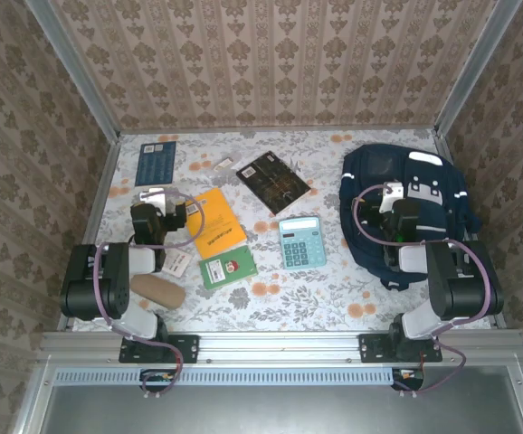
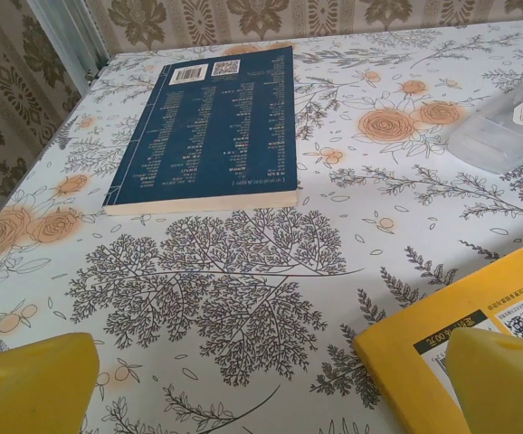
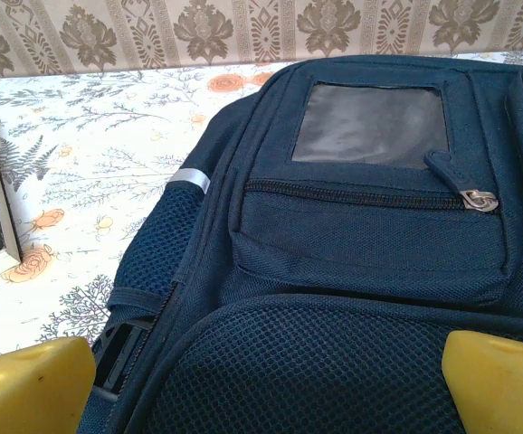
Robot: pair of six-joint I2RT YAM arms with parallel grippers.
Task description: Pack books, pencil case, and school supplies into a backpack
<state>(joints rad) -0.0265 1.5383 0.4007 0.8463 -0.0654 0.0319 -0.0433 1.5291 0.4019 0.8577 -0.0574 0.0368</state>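
The navy backpack (image 1: pixel 406 203) lies flat at the right, its zipped front pocket (image 3: pixel 370 235) facing up. My right gripper (image 1: pixel 393 192) hovers open over it, yellow fingertips (image 3: pixel 26 389) apart above the mesh panel. My left gripper (image 1: pixel 153 194) is open over bare table, fingertips (image 2: pixel 31 384) wide. A dark blue book (image 2: pixel 212 127) lies ahead of it, and the orange-yellow book (image 2: pixel 461 334) is under its right finger. The black and gold book (image 1: pixel 273 182), green book (image 1: pixel 226 268), light blue calculator (image 1: pixel 301 242) and tan pencil case (image 1: pixel 158 290) lie on the table.
A small white eraser-like piece (image 1: pixel 224 164) lies at the back, and a white card with red print (image 1: pixel 178 262) sits by the left arm. Patterned walls with metal posts (image 1: pixel 94 99) close the table on three sides.
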